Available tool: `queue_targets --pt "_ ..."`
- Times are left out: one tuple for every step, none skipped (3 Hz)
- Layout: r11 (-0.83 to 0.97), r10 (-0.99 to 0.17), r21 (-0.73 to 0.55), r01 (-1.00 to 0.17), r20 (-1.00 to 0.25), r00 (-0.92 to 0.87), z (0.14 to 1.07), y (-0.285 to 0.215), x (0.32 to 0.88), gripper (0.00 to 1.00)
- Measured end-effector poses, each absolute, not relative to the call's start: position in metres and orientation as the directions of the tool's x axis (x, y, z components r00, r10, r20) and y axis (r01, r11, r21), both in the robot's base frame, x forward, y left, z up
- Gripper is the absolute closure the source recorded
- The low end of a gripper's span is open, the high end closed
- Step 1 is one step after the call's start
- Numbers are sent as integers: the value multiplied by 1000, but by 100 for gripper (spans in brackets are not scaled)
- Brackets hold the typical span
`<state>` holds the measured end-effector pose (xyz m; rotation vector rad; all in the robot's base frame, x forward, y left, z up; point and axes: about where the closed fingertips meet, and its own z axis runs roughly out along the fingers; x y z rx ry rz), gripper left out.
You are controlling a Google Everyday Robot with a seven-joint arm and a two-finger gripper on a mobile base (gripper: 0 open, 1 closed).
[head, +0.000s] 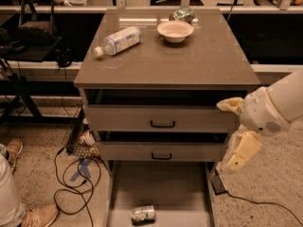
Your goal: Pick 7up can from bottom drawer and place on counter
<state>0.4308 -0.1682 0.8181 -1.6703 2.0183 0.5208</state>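
Camera view: gripper (227, 135) at 3 o'clock, fingers apart (nothing held); 7up can (143, 214), sideways at 6 o'clock, could roll if nudged.

Place: robot lab (or a test workshop)
Signs: loose cables (75, 187) on a speckled floor (28, 174), robot arm (284, 103) at work
Gripper: gripper (240, 151) hangs just right of the drawers (161, 119)

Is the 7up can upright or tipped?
Tipped: the 7up can lies on its side on the bottom drawer floor; the gripper hangs beside the upper drawers.
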Motion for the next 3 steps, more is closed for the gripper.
queue_targets --pt "159 -739 31 -987 -660 -140 764 -148 414 0" --pt "119 -678 73 -990 -723 -134 653 -102 382 0" --pt "152 -682 53 -987 -717 -144 648 -103 389 0"
